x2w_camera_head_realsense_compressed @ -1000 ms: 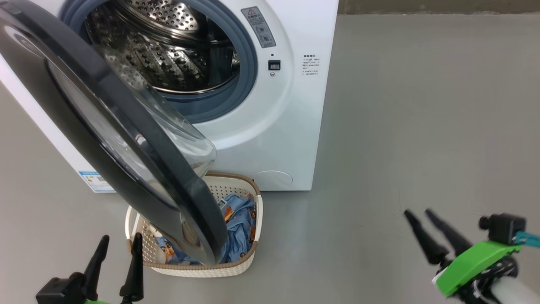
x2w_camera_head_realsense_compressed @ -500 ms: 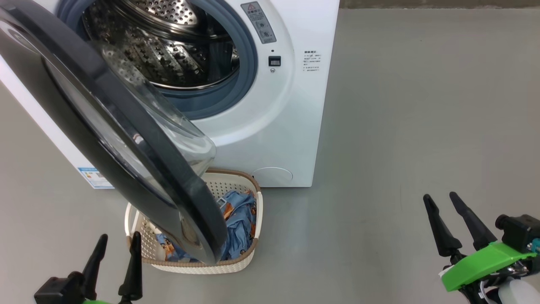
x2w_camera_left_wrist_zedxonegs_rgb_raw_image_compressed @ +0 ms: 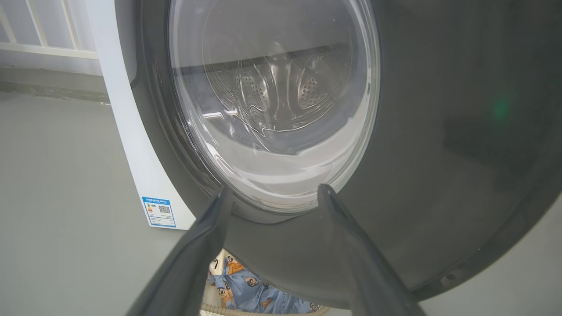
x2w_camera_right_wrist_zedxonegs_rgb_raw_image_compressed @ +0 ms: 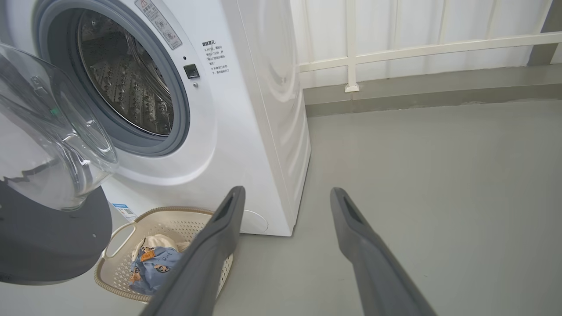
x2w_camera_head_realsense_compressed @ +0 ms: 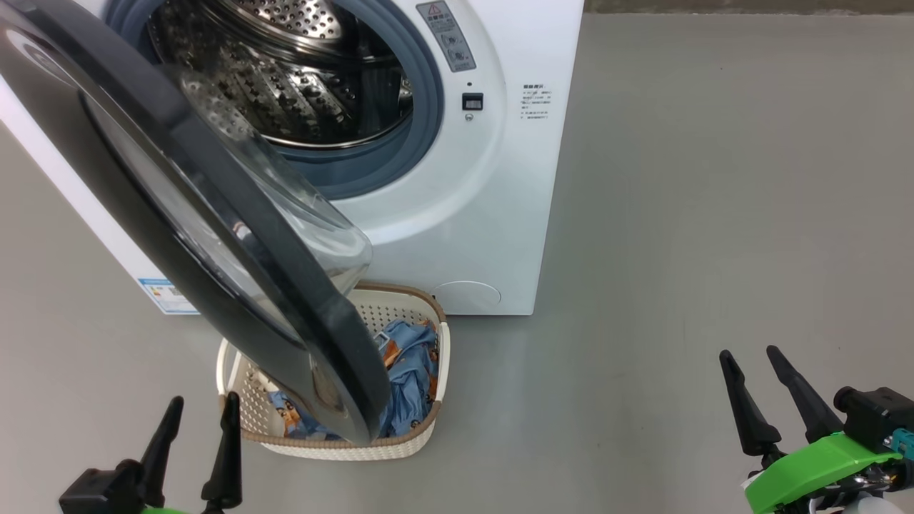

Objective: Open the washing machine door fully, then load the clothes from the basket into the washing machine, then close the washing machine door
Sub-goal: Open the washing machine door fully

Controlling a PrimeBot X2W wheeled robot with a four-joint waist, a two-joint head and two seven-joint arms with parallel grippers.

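The washing machine [x2w_camera_head_realsense_compressed: 500, 178] stands on the grey floor [x2w_camera_head_realsense_compressed: 678, 214] with its steel drum [x2w_camera_head_realsense_compressed: 307, 78] and grey-blue seal [x2w_camera_head_realsense_compressed: 425, 121] exposed. The washing machine door [x2w_camera_head_realsense_compressed: 193, 214] is swung out from its left side and stands partly open, its glossy black rim and clear bulging glass angled towards the camera. In the head view its lower edge hangs over the basket [x2w_camera_head_realsense_compressed: 400, 450] and hides the middle of it.

The basket sits on the floor just in front of the machine, below the door opening. The clothes [x2w_camera_head_realsense_compressed: 414, 378] lie inside it, the light-blue bear-print fabric bunched towards its right side. In the right wrist view a cream-white piece [x2w_camera_right_wrist_zedxonegs_rgb_raw_image_compressed: 160, 241] lies behind the blue fabric. A small blue label [x2w_camera_head_realsense_compressed: 168, 295] shows at the machine's lower left corner.

The left end effector [x2w_camera_head_realsense_compressed: 203, 401] is at the lower left of the head view, just left of the basket. Its 2 fingers are spread and hold nothing. In the left wrist view they point at the outer face of the door, near its lower rim, without touching it.

The right end effector [x2w_camera_head_realsense_compressed: 748, 353] is over bare floor, well apart from the machine and the basket on their right. Its 2 fingers are also spread and empty.
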